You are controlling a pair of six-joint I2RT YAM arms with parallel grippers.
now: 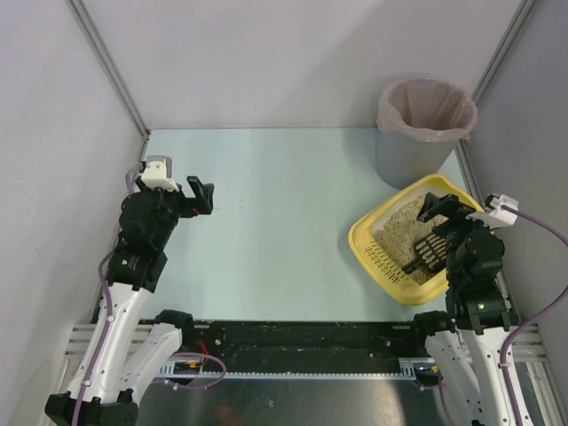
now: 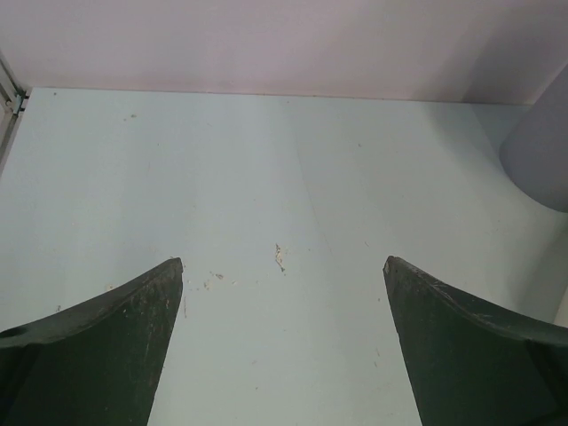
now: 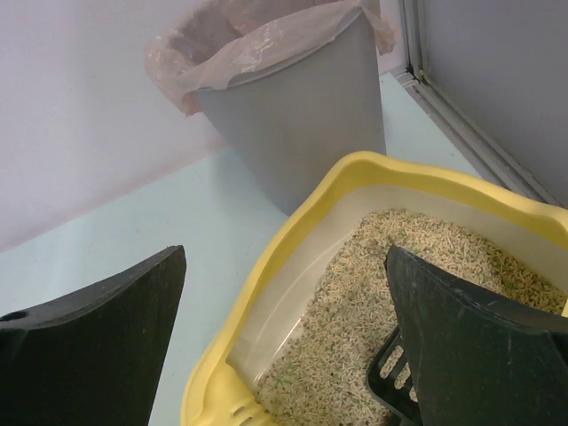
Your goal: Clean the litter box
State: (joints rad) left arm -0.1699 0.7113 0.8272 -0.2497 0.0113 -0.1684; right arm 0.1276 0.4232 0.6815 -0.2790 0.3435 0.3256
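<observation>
The yellow litter box (image 1: 366,238) sits at the table's right side with beige litter (image 1: 398,227) in it. A black slotted scoop (image 1: 428,253) lies in its near part. My right gripper (image 1: 441,213) hovers over the box, open and holding nothing. From the right wrist, the open gripper (image 3: 286,251) straddles the box's rim (image 3: 266,266), above the litter (image 3: 373,302), with the scoop (image 3: 390,382) by the right finger. My left gripper (image 1: 206,197) hangs open over bare table at the left. The left wrist view shows this gripper (image 2: 282,260) with nothing between its fingers.
A grey round bin (image 1: 424,133) with a pink bag liner stands just behind the litter box, close to the right wall. It also shows in the right wrist view (image 3: 293,115). A few litter crumbs (image 2: 280,257) lie on the pale table (image 1: 284,204). Walls close in three sides.
</observation>
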